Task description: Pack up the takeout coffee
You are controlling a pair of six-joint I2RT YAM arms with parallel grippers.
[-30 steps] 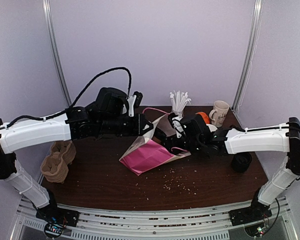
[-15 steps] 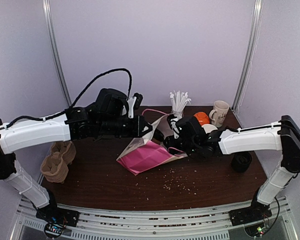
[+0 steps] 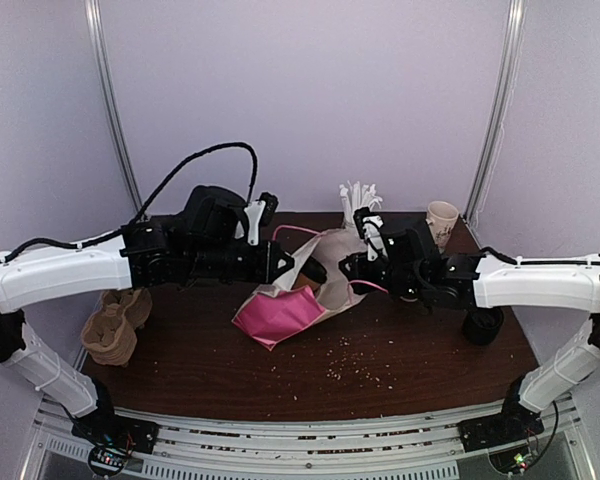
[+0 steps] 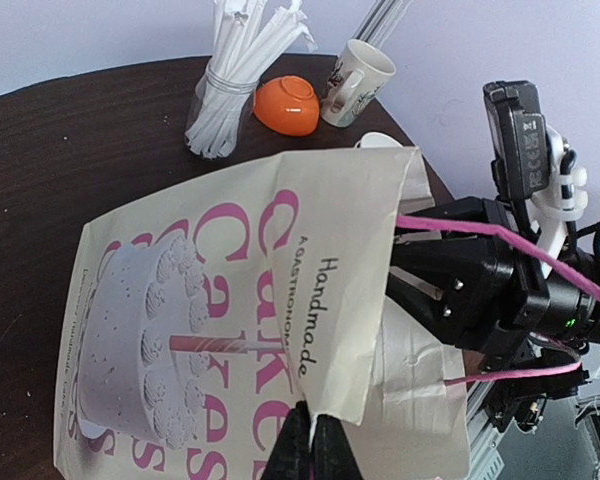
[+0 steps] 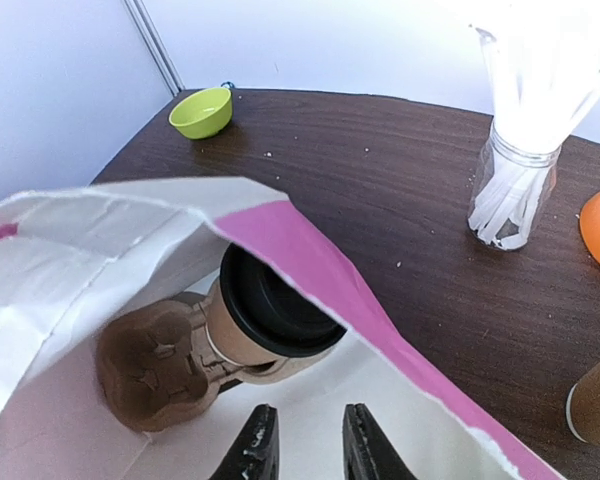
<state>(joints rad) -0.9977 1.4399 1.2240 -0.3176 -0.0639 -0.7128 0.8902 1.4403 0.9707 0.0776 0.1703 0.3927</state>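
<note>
- Left gripper (image 4: 311, 446): jaws clenched on the near edge of the paper bag (image 4: 230, 290), lifting the printed upper panel so the mouth gapes toward the right.
- Right gripper (image 5: 305, 440): at the bag's mouth. Jaws are released, a small gap between them and nothing in it.
- Takeout coffee (image 5: 278, 305): already inside the bag, black lid facing the mouth, seated in a brown cardboard carrier (image 5: 158, 368). It looks tipped over rather than upright.
- Second paper cup (image 5: 592, 400): on the table (image 5: 380, 170) at the right, outside the bag. It is cropped, so I cannot tell whether it has a lid.
- Far side: straw jar (image 5: 510, 190), orange bowl (image 4: 285, 105), mug (image 4: 360, 72), green bowl (image 5: 202, 112), all apart from the bag.
- Judgement: the insertion looks done, and the step in hand is clearing the right arm from the mouth.
- To do it well:
  - Back the right jaws straight out along the opening, low and slow.
  - Watch the pink handle (image 4: 500, 247), which crosses the right gripper's body and could snag and drag the bag.
  - Hold the left pinch high and steady until the right arm is clear, because a sagging panel would hide the cup.
  - Afterwards, stand the bag up gently, since a tipped lid may leak.
</note>
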